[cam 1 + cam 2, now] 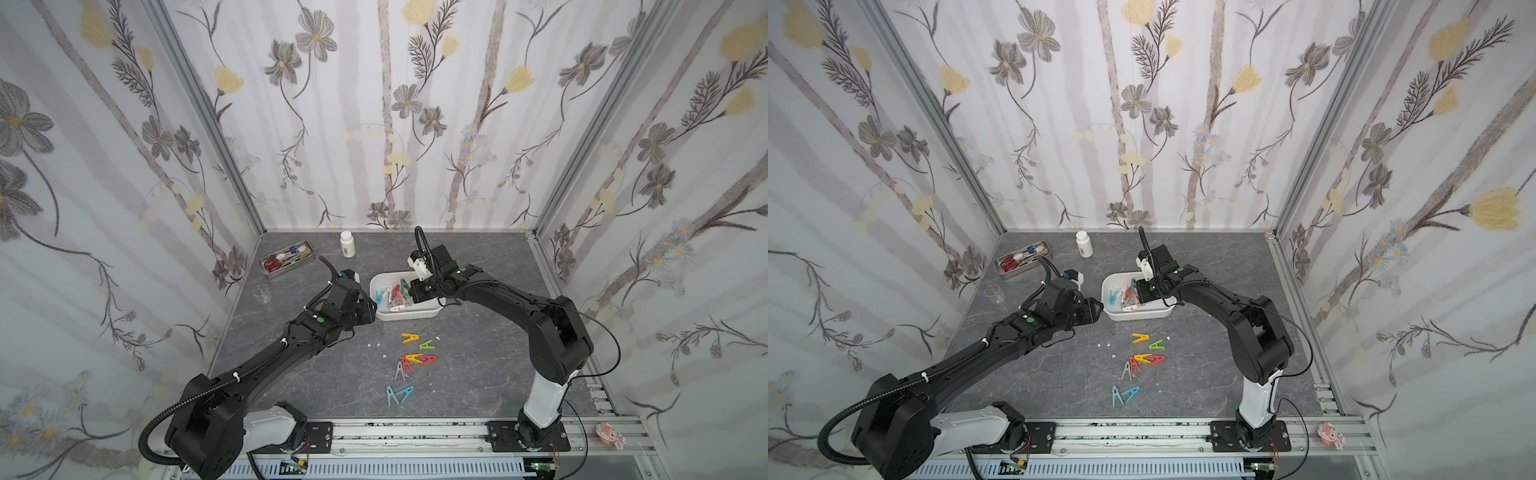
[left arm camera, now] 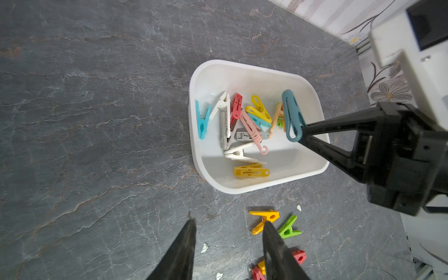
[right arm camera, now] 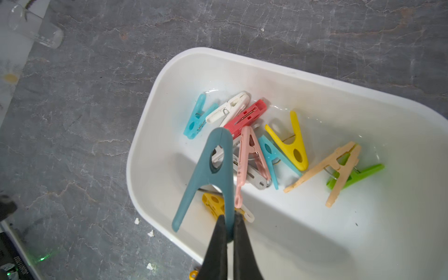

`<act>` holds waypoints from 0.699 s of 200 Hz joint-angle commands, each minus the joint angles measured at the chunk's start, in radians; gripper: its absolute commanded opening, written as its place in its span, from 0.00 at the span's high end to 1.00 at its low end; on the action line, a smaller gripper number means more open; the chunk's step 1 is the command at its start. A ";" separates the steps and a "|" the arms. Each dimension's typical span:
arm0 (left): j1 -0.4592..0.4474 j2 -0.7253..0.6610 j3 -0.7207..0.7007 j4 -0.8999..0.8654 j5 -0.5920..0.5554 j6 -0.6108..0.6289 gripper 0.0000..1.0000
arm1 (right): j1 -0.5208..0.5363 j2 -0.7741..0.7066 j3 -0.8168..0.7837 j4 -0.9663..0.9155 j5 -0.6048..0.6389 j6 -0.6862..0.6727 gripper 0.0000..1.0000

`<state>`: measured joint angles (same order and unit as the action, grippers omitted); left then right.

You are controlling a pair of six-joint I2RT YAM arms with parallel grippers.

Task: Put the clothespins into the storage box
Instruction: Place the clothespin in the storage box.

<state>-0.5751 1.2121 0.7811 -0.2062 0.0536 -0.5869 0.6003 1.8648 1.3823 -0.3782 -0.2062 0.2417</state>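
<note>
Your right gripper (image 3: pixel 229 218) clamps a teal clothespin (image 3: pixel 208 169) over the storage box (image 3: pixel 169 70), which holds about a dozen. About eight loose clothespins (image 1: pixel 409 361) await pickup. Your left gripper (image 2: pixel 229 220) gapes empty.

Tray (image 1: pixel 291 266) tools too small to ID.

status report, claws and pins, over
Right claw shut on teal clothespin, over storage box. Left claw open, empty, beside box. Loose clothespins on table; drop path clear.
</note>
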 commanded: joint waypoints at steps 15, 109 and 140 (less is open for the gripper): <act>-0.001 -0.014 -0.031 -0.030 0.004 -0.056 0.55 | -0.002 0.047 0.019 0.021 0.031 -0.033 1.00; -0.002 -0.033 -0.025 -0.088 0.004 -0.062 0.54 | 0.000 0.036 0.026 0.022 0.042 -0.039 0.74; -0.002 -0.026 -0.028 -0.094 0.018 -0.061 0.54 | 0.000 0.008 0.020 0.014 0.044 -0.044 0.74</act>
<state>-0.5762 1.1835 0.7483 -0.2882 0.0574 -0.6361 0.5991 1.8950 1.3998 -0.3698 -0.1726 0.2146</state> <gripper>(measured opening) 0.460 0.257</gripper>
